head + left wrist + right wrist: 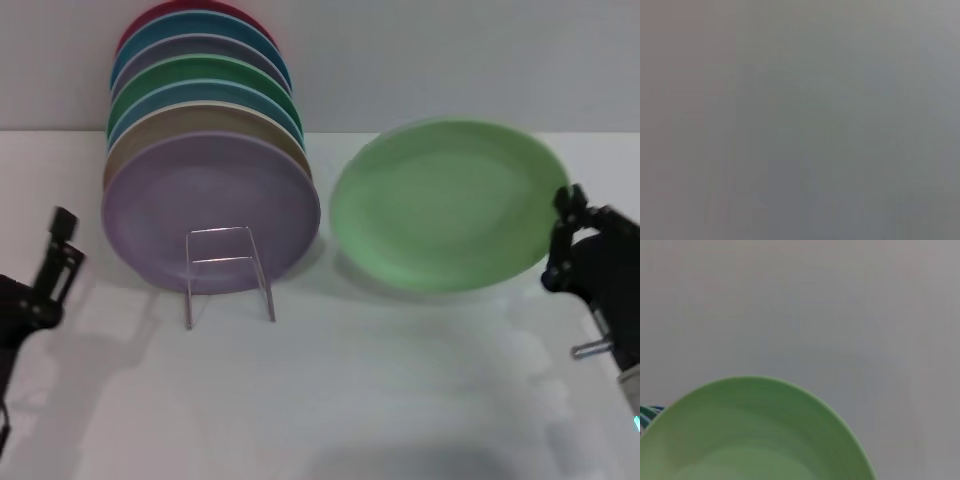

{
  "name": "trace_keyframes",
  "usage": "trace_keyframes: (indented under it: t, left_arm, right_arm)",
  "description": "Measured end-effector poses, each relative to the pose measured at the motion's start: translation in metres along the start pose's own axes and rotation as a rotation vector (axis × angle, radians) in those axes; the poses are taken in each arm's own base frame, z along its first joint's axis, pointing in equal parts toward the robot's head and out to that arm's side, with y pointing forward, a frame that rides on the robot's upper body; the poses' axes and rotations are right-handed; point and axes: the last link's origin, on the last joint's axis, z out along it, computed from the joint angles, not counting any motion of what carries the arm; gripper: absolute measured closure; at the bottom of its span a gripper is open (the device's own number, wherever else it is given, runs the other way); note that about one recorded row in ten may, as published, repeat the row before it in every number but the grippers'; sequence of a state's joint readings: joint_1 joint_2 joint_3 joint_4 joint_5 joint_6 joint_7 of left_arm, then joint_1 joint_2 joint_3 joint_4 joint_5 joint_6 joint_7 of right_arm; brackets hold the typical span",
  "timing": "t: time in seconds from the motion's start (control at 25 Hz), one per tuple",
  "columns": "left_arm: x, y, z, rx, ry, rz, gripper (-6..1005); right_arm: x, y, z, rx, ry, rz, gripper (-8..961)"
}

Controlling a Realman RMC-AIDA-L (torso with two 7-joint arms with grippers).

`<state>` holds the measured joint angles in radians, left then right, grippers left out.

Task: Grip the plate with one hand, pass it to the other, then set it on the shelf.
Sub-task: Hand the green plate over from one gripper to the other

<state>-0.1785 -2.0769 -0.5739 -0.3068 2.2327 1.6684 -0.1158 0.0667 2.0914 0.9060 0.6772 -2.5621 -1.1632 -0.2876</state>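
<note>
From the head camera we see the shelf (230, 273) standing on the white table (400, 400), with a row of plates (200, 150) leaning one behind another behind it; the lavender plate (210, 213) is foremost, resting against the wire. To the right of the shelf, the plate (445, 205) is held tilted above the table, clear of the row. The right gripper (558, 235) clamps its far-right rim, jaws closed on the edge. The left gripper (62, 245) hangs left of the shelf, well apart from it, its jaws parted around nothing. A pale wall rises behind the shelf.

Our left wrist camera gives only a blank grey field.

Our right wrist camera shows the plate (755, 435) against the wall, plus a sliver of the row (649, 412) beyond its edge.
</note>
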Motion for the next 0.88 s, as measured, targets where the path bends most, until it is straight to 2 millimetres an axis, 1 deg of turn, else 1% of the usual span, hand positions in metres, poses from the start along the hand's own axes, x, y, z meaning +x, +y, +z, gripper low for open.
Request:
trace_keyframes:
  t: [0.04, 0.08, 0.12, 0.2, 0.24, 0.4, 0.52, 0.68, 0.88]
  left_arm:
    - [-0.003, 0.007, -0.002, -0.033, -0.018, -0.005, 190]
    - [-0.003, 0.007, -0.002, -0.033, -0.018, -0.005, 190]
    - [-0.004, 0.013, -0.002, -0.059, -0.027, -0.012, 190]
    - [-0.005, 0.016, -0.002, -0.072, -0.03, -0.018, 190]
    - [-0.005, 0.018, -0.003, -0.083, -0.034, -0.022, 190]
    - [-0.008, 0.029, -0.006, -0.131, -0.052, -0.015, 190]
    - [-0.01, 0.044, -0.011, -0.194, -0.068, 0.016, 190]
    - [-0.014, 0.051, -0.013, -0.224, -0.096, 0.022, 190]
    - [-0.021, 0.061, -0.011, -0.27, -0.135, 0.006, 189]
  right_arm:
    - [-0.001, 0.01, -0.007, -0.026, -0.006, 0.019, 936]
    - [-0.001, 0.01, -0.007, -0.026, -0.006, 0.019, 936]
    - [-0.002, 0.016, -0.01, -0.04, -0.007, 0.028, 936]
    - [-0.002, 0.025, -0.018, -0.062, -0.01, 0.034, 936]
    - [-0.003, 0.032, -0.024, -0.075, -0.012, 0.026, 936]
    - [-0.004, 0.04, -0.03, -0.079, -0.015, 0.017, 936]
    - [-0.005, 0.042, -0.033, -0.065, -0.016, 0.013, 936]
    - [-0.008, 0.045, -0.035, -0.046, -0.027, 0.027, 936]
    - [-0.016, 0.056, -0.032, -0.016, -0.037, 0.003, 936]
